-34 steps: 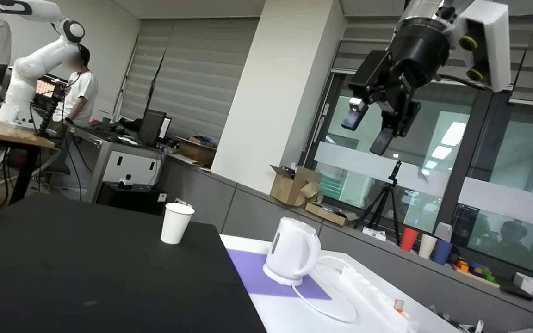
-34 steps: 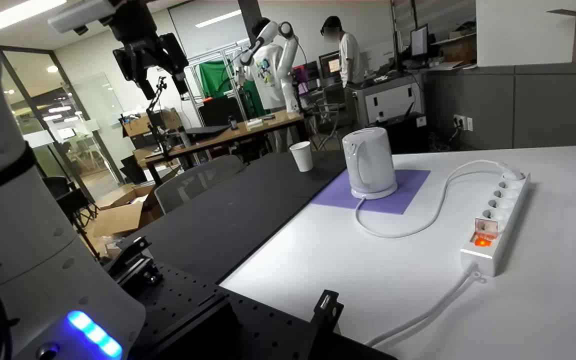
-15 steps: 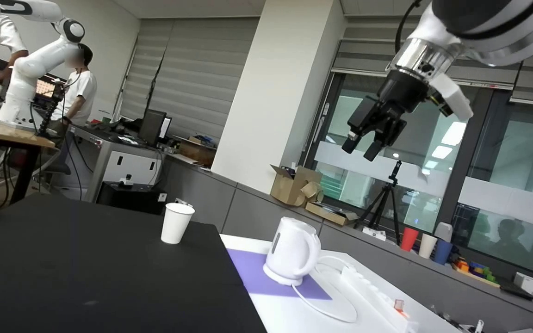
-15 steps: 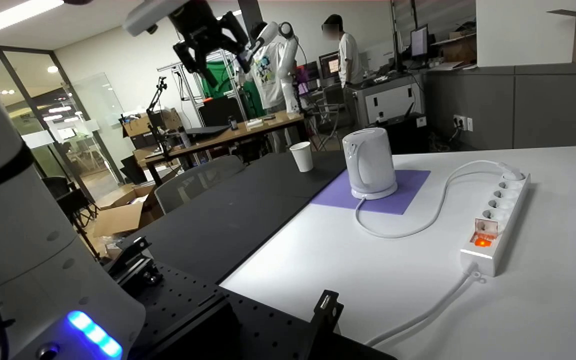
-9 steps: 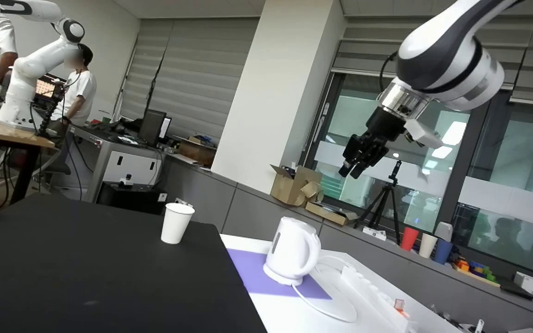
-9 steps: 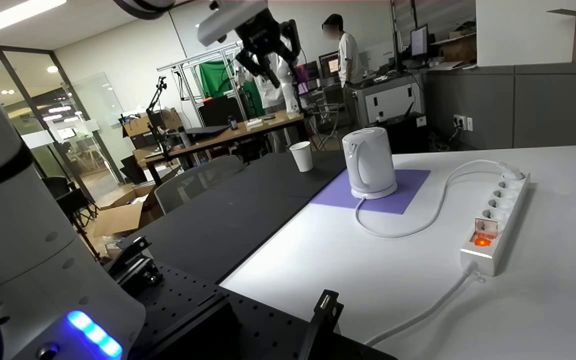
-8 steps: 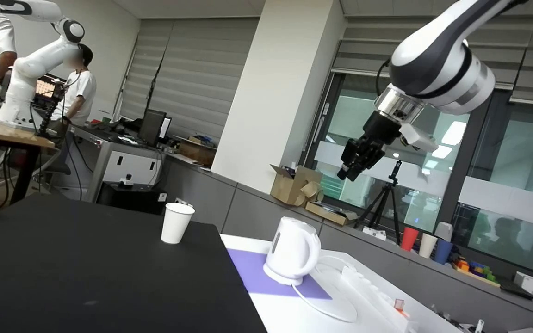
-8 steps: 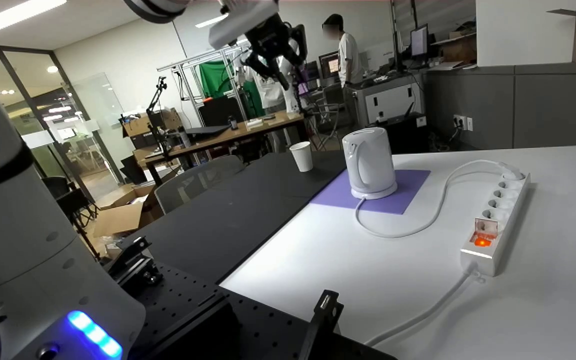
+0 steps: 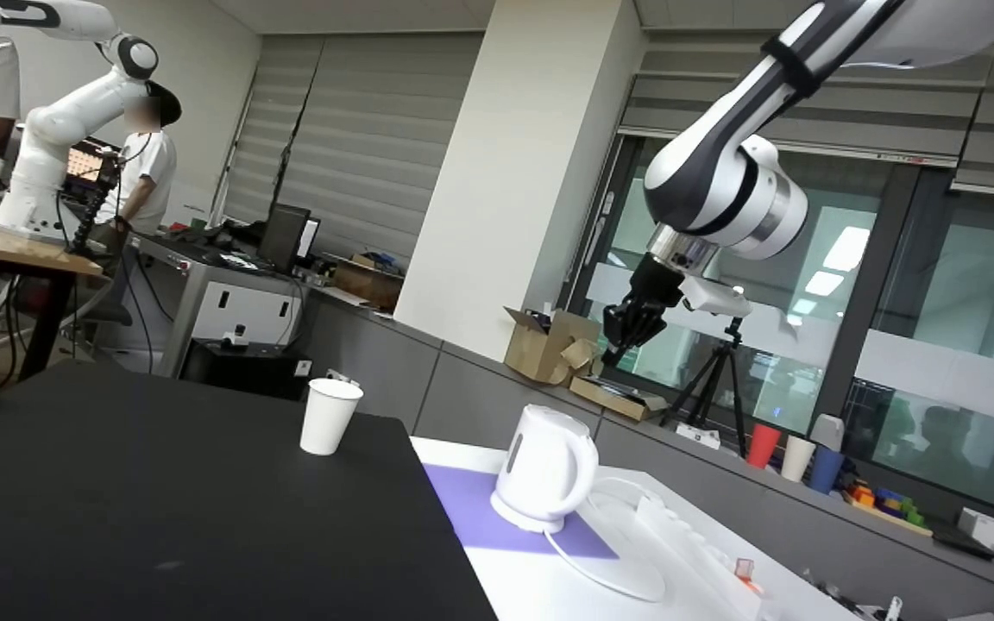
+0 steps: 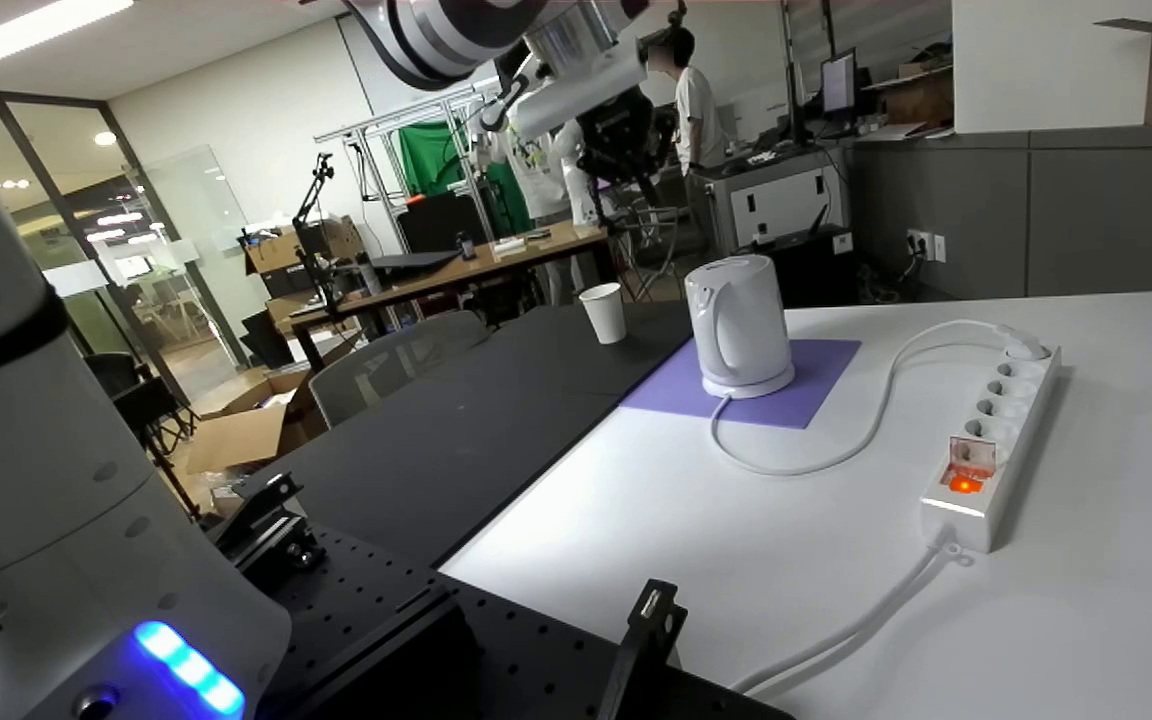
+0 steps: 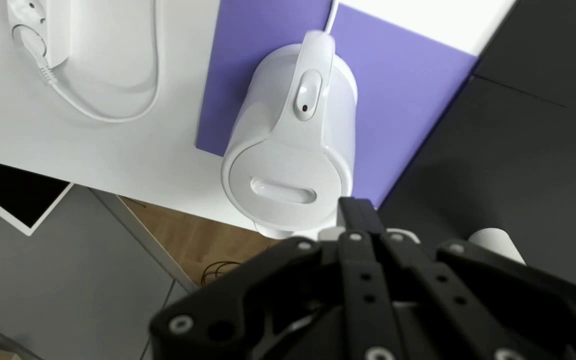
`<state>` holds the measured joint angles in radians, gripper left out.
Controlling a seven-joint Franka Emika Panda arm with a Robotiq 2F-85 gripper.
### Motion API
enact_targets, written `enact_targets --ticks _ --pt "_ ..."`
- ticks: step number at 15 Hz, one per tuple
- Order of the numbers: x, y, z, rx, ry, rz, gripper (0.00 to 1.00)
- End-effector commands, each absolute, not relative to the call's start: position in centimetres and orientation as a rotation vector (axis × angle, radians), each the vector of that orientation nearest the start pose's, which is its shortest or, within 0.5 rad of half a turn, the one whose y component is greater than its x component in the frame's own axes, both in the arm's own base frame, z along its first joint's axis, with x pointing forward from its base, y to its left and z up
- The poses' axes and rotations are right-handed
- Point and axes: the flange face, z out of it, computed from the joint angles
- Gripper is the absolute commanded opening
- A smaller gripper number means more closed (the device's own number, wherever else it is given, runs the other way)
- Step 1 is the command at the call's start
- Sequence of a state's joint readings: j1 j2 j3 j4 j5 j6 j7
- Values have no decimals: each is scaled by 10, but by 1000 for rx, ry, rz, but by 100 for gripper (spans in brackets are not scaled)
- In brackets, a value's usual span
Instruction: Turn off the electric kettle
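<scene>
In the wrist view, the bottom edge cuts off the fingers (image 11: 360, 216), which hide part of the white cup (image 11: 492, 241); the top edge cuts the power strip (image 11: 54, 30). We cannot tell whether the switch (image 11: 308, 94) on the electric kettle (image 11: 290, 140) is on. In an exterior view, a person's face (image 9: 141, 114) is blurred.

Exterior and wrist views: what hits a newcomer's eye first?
Probably the white jug-shaped plastic kettle, upright on a flat purple sheet. Then the glowing orange switch at one end of the long white power strip in an exterior view. Last, the black two-finger gripper, hanging higher than the kettle in both exterior views.
</scene>
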<state>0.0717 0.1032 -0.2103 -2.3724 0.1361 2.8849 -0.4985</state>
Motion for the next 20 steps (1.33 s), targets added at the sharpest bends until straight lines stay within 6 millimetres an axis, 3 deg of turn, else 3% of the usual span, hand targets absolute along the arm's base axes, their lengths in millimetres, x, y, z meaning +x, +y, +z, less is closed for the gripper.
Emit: enact_targets --ticks 1,4,13,20 --pt "540 -85 318 -3152 -375 -627 1" --pt "550 -91 306 -3166 -369 -602 1" --pt "552 -91 308 -3165 -369 -605 0" --pt "566 -88 270 -3181 -362 -601 0"
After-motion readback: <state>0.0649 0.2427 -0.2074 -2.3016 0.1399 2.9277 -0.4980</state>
